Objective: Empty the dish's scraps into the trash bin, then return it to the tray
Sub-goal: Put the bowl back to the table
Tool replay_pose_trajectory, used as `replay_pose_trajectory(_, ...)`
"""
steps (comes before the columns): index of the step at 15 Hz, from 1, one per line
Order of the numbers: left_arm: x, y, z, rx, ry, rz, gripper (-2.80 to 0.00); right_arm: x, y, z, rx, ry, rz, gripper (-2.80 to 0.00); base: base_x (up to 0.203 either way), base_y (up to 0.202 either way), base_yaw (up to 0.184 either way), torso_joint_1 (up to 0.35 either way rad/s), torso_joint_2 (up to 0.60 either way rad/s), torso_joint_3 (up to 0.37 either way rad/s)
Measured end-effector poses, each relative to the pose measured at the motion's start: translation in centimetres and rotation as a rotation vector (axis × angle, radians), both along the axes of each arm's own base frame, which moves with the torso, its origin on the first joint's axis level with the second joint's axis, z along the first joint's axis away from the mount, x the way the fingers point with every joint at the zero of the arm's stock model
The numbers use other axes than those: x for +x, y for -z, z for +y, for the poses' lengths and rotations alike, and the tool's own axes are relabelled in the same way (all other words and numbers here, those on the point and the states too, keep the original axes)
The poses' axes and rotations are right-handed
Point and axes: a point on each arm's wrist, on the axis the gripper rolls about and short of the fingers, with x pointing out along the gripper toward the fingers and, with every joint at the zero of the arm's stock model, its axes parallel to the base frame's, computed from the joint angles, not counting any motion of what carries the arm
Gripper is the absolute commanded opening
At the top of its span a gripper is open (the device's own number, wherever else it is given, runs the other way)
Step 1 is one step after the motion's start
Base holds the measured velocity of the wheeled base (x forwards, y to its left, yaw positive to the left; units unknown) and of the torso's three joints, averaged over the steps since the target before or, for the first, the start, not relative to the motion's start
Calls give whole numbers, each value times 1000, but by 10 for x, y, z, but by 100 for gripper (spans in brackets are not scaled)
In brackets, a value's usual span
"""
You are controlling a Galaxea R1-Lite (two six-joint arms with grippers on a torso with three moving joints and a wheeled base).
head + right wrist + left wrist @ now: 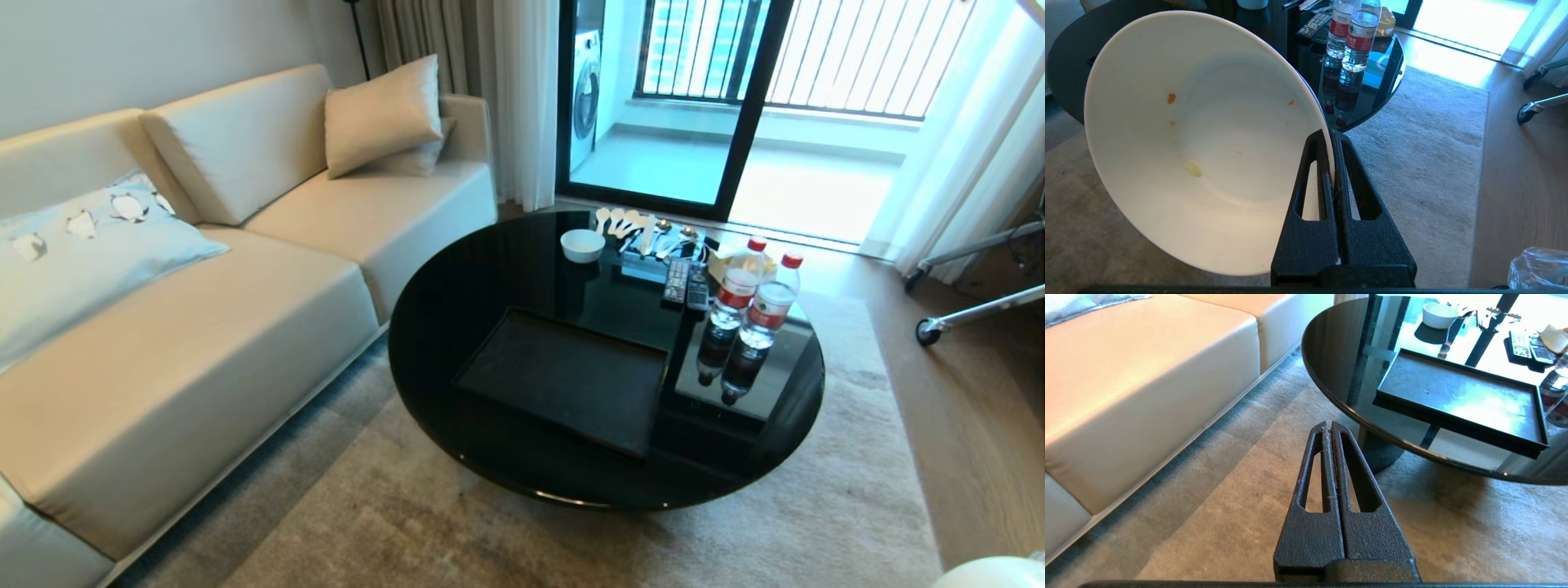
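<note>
My right gripper [1329, 136] is shut on the rim of the dish [1208, 134], a deep glossy white bowl held tilted on its side above the carpet, beside the table. Of the scraps only small bits cling inside it: an orange speck [1172, 98] and a pale yellow bit [1193, 168]. The black tray [563, 376] lies bare on the near part of the round black table [457, 269], and the left wrist view shows the tray [1457, 396] too. A corner of the trash bin's clear liner [1537, 267] shows by the floor. My left gripper [1328, 426] hangs shut and holds nothing, well above the carpet. Neither arm shows in the head view.
At the back of the table are a smaller white bowl [583, 244], spoons [620, 222], remotes [684, 283] and two water bottles [755, 302]. A beige sofa [204, 327] runs along the left. A wheeled stand [971, 314] is on the wood floor at the right.
</note>
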Motion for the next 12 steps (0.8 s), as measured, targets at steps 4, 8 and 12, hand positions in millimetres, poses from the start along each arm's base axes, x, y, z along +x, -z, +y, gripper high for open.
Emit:
replay_pose_trajectory(4,0,0,0,0,0,0,-280,0,0,0,0,0,0,-280,189,0,3,2,4,3)
replay_pose_trajectory(8,0,0,0,0,0,0,-280,0,0,0,0,0,0,-280,118,0,1,4,0,0)
replay_pose_trajectory(12,0,0,0,-1,0,0,-280,0,0,0,-8,0,0,-280,0,0,0,0,0,0)
